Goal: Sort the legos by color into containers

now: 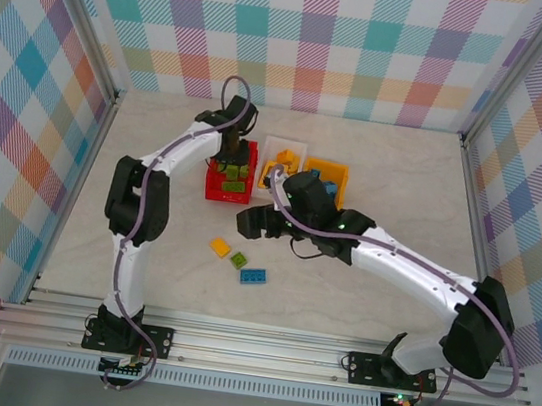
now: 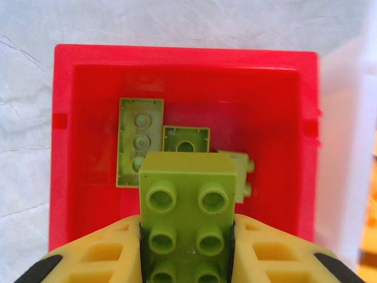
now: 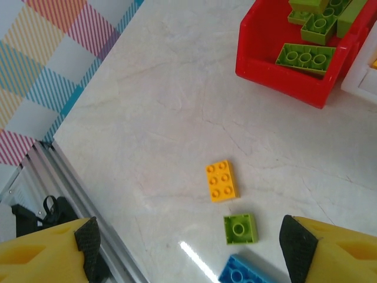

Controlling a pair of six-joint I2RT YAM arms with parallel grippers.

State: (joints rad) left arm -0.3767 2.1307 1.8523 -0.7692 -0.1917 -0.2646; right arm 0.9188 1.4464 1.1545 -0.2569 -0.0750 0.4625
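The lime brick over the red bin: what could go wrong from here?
1. Released by the left gripper, the lime brick may bounce off the green bricks lying in the red bin.
2. The open right gripper hangs over a small green brick and a blue brick lying close together; closing could nudge the wrong one.

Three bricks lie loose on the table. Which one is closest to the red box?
The orange-yellow brick; the green brick and the blue brick lie farther from the red box.

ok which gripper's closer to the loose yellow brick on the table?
Right. The right gripper hovers open close by the yellow brick; the left gripper is off over the red bin, shut on a lime brick.
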